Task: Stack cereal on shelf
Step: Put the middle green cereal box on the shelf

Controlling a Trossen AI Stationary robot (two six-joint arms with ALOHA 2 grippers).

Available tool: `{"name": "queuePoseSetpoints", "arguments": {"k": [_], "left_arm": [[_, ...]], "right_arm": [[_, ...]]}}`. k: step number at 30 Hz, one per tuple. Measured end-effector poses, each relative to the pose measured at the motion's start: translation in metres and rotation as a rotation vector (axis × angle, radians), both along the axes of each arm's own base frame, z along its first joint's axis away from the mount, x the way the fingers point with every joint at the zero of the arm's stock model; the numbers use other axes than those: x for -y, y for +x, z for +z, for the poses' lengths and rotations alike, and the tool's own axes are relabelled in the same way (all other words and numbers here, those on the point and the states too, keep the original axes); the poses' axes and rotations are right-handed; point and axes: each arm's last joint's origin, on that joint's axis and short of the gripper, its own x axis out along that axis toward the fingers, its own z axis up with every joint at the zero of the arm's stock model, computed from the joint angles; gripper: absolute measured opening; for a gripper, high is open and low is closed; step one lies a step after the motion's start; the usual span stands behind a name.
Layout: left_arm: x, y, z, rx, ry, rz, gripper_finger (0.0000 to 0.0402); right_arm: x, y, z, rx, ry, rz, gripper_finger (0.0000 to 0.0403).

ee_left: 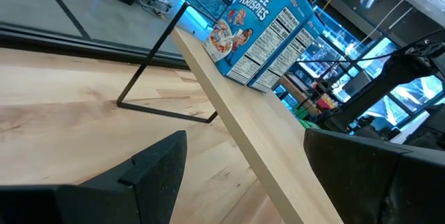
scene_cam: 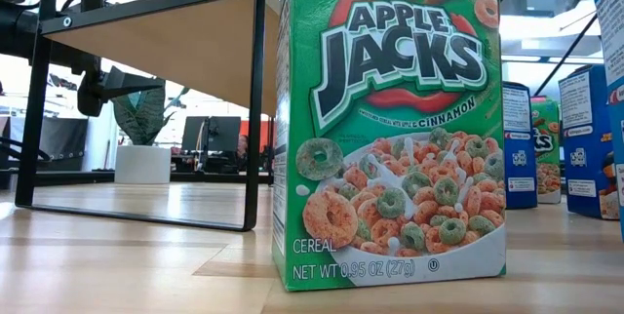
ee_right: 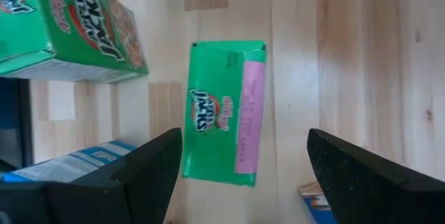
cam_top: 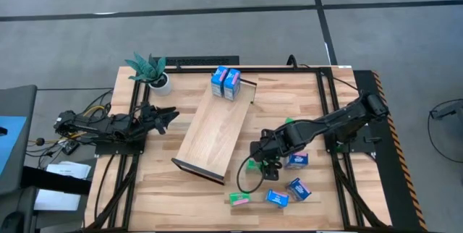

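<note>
The shelf (cam_top: pixel 217 128) is a light-wood board standing on dark end frames (scene_cam: pixel 258 109), set slantwise at the table's middle. Two blue cartons (cam_top: pixel 226 82) stand upright on its far end and also show in the left wrist view (ee_left: pixel 257 29). My right gripper (cam_top: pixel 262 157) is open, pointing down over a green carton (ee_right: pixel 224 118) that stands upright on the table between the lines of its fingers, untouched. Another green carton (ee_right: pixel 69 29) stands beside it. My left gripper (cam_top: pixel 170 115) is open and empty, left of the shelf, facing its long edge (ee_left: pixel 243 113).
Loose cartons lie near the table's front right: a green one (cam_top: pixel 239 199) and blue ones (cam_top: pixel 277 197), (cam_top: pixel 299 188), (cam_top: pixel 296 160). A green carton (scene_cam: pixel 390 119) stands close before the low camera. A potted plant (cam_top: pixel 160 81) stands at the far left.
</note>
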Motion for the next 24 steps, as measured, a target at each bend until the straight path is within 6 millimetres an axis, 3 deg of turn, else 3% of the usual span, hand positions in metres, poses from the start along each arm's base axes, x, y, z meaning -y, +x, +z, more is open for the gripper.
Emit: {"name": "queuePoseSetpoints", "arguments": {"k": [24], "left_arm": [[0.000,0.000,0.000,-0.003,0.007,-0.019,0.0280]], "right_arm": [[-0.011,0.005,-0.010,0.004,-0.009,-0.013,0.0333]]}}
